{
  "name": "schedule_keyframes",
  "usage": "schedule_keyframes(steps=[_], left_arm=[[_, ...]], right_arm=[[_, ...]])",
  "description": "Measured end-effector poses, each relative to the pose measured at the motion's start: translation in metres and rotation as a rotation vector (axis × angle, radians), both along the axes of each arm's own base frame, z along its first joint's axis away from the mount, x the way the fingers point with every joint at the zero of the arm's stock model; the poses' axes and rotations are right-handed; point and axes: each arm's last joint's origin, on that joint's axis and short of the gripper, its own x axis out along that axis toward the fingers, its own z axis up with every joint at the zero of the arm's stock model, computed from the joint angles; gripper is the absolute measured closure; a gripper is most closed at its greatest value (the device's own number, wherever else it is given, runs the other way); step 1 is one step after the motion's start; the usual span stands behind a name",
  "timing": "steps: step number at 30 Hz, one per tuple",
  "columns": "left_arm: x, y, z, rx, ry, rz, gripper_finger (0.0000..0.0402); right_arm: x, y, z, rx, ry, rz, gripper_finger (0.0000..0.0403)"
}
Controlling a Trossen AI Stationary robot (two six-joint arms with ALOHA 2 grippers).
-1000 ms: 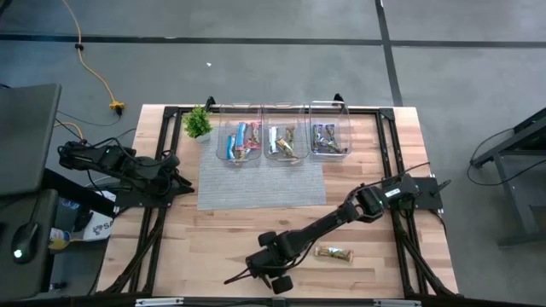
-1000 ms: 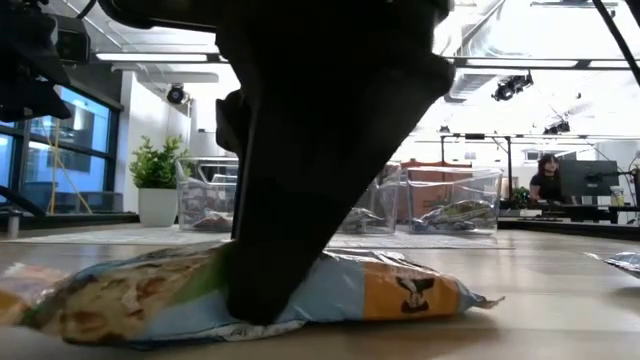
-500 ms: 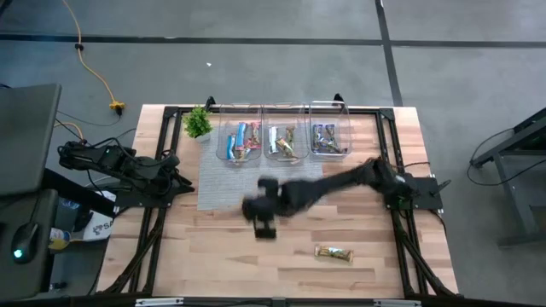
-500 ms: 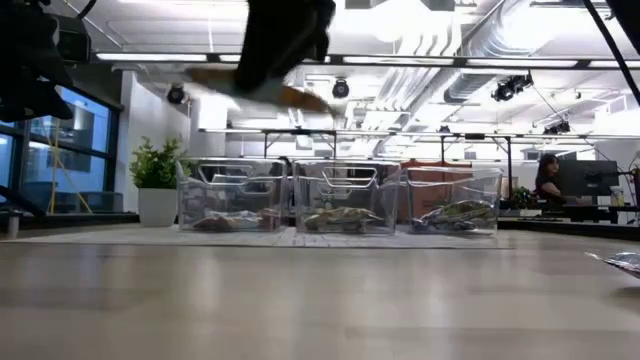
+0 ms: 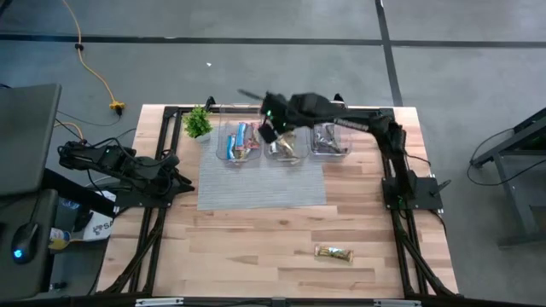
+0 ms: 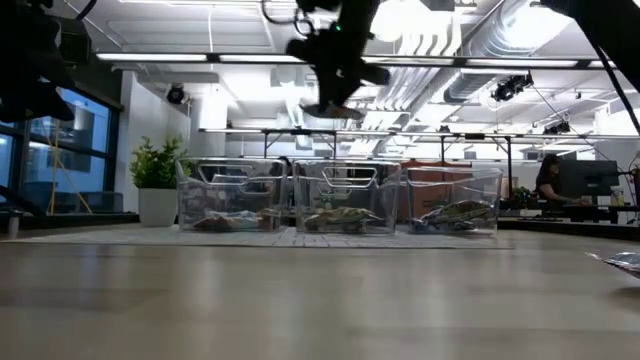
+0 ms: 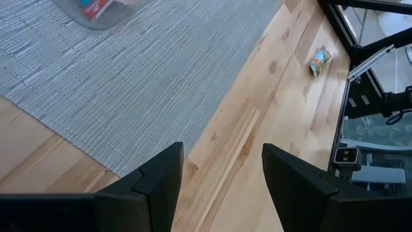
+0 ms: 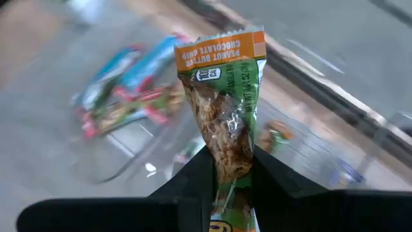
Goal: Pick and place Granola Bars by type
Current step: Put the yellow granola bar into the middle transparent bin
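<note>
My right gripper (image 5: 271, 126) hangs high over the row of three clear bins at the table's far side, about above the gap between the left bin (image 5: 241, 141) and the middle bin (image 5: 286, 141). It is shut on a green-and-orange granola bar (image 8: 222, 109). All three bins hold bars lying on their floors. Another bar (image 5: 333, 252) lies flat on the wood near the table's front edge. My left gripper (image 7: 222, 174) waits open at the table's left side, above the wood beside the grey mat (image 5: 260, 183). My right gripper pinches the granola bar between its two fingers at the bar's lower part (image 8: 226, 169). The fingers lie across the bar's width. The rest of the wrapper, with its orange crimped end (image 8: 219, 48), sticks out past the fingertips, and the bar is lifted clear above the bins.
A small potted plant (image 5: 198, 124) stands left of the bins. The right bin (image 5: 330, 138) holds blue and purple bars. Black frame rails run along the table's sides. Bare wood lies between the mat and the front edge.
My right gripper has risen from the table's near edge with the green bar and swept quickly toward the far edge, rolling as it went, until it stands above the bins. The bar, flat on the wood before, is now lifted clear.
</note>
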Motion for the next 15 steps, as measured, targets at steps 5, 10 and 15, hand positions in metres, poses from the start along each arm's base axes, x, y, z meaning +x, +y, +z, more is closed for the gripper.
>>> schedule_keyframes(steps=[5,10,15], left_arm=[[0.000,0.000,0.000,-0.003,-0.001,0.009,0.0197],[0.000,0.000,0.000,-0.005,-0.001,0.014,0.0197],[0.000,0.000,0.000,-0.005,-0.002,0.015,0.0197]], right_arm=[[-0.018,-0.036,-0.003,0.075,0.024,-0.108,0.0332],[-0.025,-0.055,-0.015,0.192,0.028,-0.090,0.0323],[-0.024,-0.055,-0.036,0.249,0.053,-0.047,0.0292]])
